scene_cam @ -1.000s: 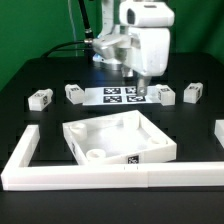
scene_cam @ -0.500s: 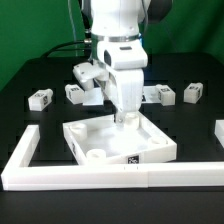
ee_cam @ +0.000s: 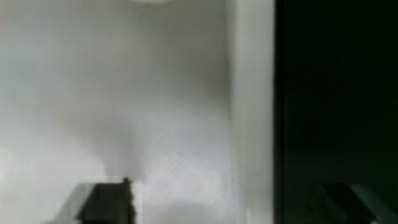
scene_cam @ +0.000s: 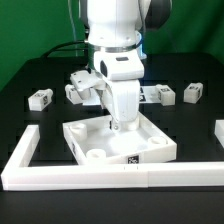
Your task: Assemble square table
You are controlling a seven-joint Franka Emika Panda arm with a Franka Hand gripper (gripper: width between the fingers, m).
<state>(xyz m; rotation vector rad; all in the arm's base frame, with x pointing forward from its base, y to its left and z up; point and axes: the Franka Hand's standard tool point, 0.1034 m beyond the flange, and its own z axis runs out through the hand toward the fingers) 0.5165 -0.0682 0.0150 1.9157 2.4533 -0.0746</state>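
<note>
The square table's white slab (scene_cam: 140,142) lies rim-up in the middle of the black table, with a round socket (scene_cam: 96,157) at its near corner. My gripper (scene_cam: 114,124) reaches down at the slab's far edge. In the wrist view the jaws (ee_cam: 228,205) stand apart astride the raised rim (ee_cam: 251,100). One finger (ee_cam: 107,205) is over the white slab (ee_cam: 125,110), and the other is dim over the dark table. Neither finger visibly touches the rim. Four short tagged legs (scene_cam: 40,98) (scene_cam: 75,92) (scene_cam: 161,95) (scene_cam: 193,93) lie in a row behind.
A long white L-shaped border wall (scene_cam: 70,176) runs along the front and up the exterior view's left. A further white piece (scene_cam: 219,133) shows at that view's right edge. My arm hides most of the marker board behind the slab.
My arm has come forward from over the marker board and dropped onto the slab's far edge. The jaws have drawn somewhat closer together.
</note>
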